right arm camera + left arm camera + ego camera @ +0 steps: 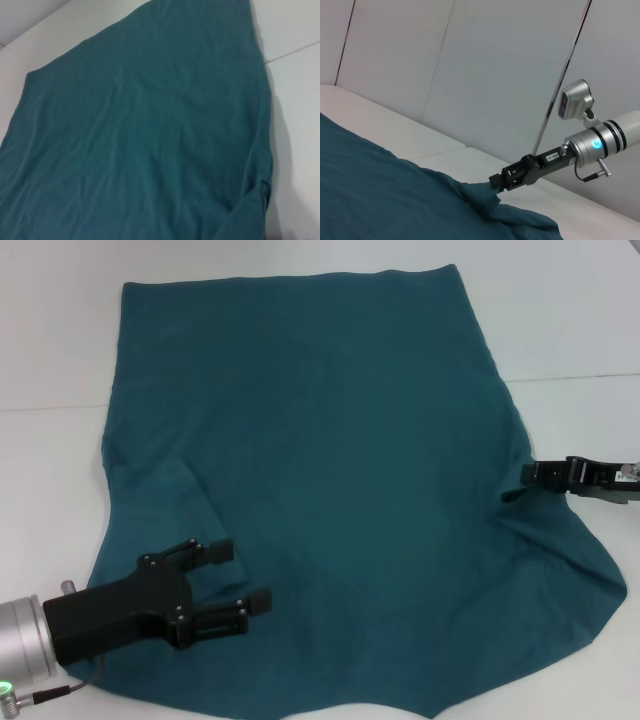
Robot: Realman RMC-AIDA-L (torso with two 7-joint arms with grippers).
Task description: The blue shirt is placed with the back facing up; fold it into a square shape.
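The blue shirt (330, 470) lies spread on the white table with its plain side up. It also fills the right wrist view (140, 140). My left gripper (240, 575) is open and hovers over the shirt's near left part, beside the left sleeve fold. My right gripper (528, 475) is at the shirt's right edge by the sleeve. In the left wrist view the right gripper (496, 182) is closing on a bunched-up peak of the shirt (395, 200), which is raised slightly there.
The white table (570, 330) shows around the shirt, with a seam line running across it at the right. A pale wall (470, 65) stands behind the table.
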